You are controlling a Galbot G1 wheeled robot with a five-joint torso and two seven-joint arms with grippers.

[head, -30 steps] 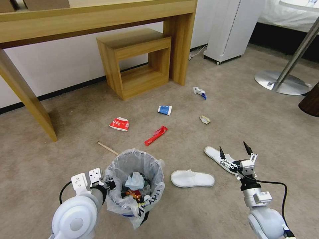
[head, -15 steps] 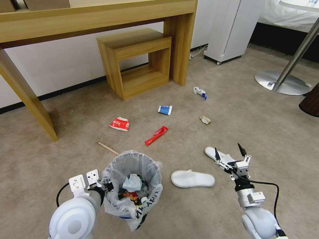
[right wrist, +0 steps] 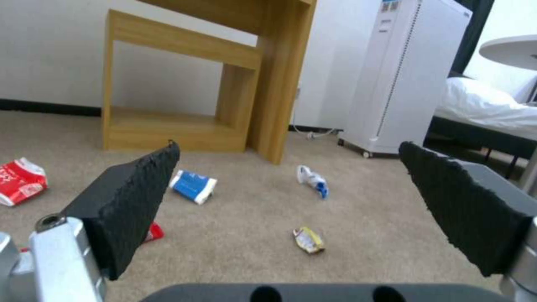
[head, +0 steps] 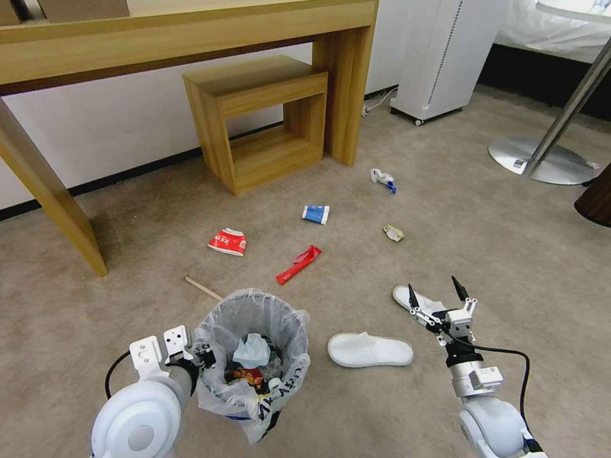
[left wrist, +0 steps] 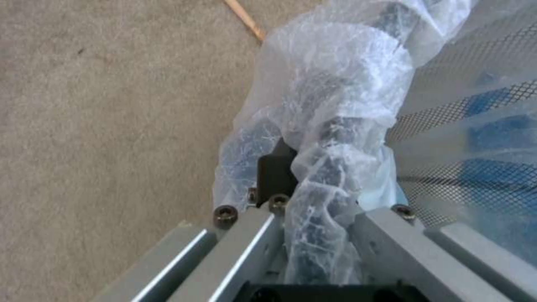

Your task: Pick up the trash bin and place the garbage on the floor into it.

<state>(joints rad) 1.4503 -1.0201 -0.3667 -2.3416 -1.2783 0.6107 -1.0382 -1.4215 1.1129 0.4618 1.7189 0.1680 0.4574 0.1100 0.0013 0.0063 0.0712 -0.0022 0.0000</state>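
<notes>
The left gripper point(head: 202, 356) was clamped on the bagged rim of the trash bin point(head: 251, 362) at lower left of the head view. The right gripper point(head: 434, 299) hung wide apart at lower right – holding nothing – over a white slipper point(head: 417, 300) on the floor point(head: 509, 254).

Slippers point(head: 370, 350) crowd right end effector point(head: 433, 292); carpet point(head: 496, 242) beyond open.

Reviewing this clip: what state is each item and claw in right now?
left claw: shut on the trash bin's rim
trash bin: upright, partly filled, bag-lined
right claw: open, empty, above the far slipper
near slipper: flat on the floor
red wrapper: on the floor
red-white carton: crushed, on the floor
</notes>
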